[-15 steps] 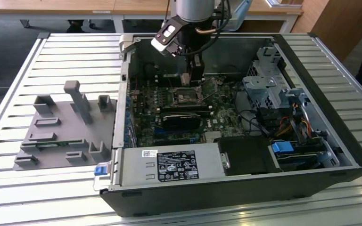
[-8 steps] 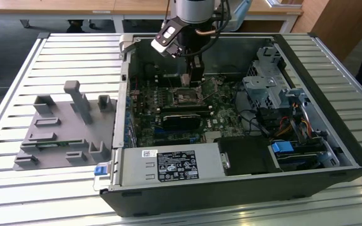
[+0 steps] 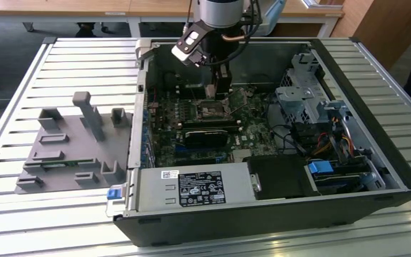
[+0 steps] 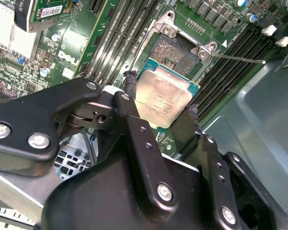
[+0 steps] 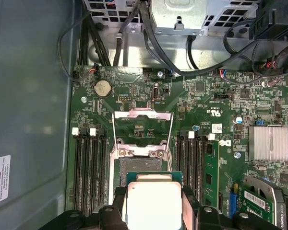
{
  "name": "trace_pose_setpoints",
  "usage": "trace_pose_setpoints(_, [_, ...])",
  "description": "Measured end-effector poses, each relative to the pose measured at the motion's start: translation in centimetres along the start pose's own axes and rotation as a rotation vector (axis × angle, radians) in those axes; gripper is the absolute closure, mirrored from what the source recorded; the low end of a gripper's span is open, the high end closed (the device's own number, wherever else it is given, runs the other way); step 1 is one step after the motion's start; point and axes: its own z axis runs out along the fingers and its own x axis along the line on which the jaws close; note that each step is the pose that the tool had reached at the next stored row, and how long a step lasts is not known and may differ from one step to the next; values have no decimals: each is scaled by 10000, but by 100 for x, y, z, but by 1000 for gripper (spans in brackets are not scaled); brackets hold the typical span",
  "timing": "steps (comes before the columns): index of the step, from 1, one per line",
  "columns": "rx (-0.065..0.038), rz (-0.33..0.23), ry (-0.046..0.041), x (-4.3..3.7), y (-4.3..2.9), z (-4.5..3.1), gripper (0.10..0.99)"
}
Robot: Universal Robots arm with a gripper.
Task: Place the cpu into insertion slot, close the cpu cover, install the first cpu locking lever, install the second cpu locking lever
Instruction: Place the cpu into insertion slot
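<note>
Low in the middle of the exterior view I see a black label (image 3: 200, 188) dense with white print and marks on the power supply (image 3: 152, 194). A small white barcode sticker (image 3: 169, 174) sits at its upper left corner, and none of it is clear enough for me to read. In the first wrist view a white sticker (image 5: 0, 178) sits on the case wall (image 5: 33, 96) and another (image 5: 216, 128) on the board (image 5: 134, 103). In the second wrist view a barcode strip (image 4: 53, 10) lies on a card (image 4: 41, 18), a white logo (image 4: 67, 56) is printed on the board, and the cpu (image 4: 164, 98) bears faint engraving I cannot make out.
</note>
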Motion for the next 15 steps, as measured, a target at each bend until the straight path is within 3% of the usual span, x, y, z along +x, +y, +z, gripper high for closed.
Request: trace_pose_setpoints(15, [-1,0,1,0,-3,40,545])
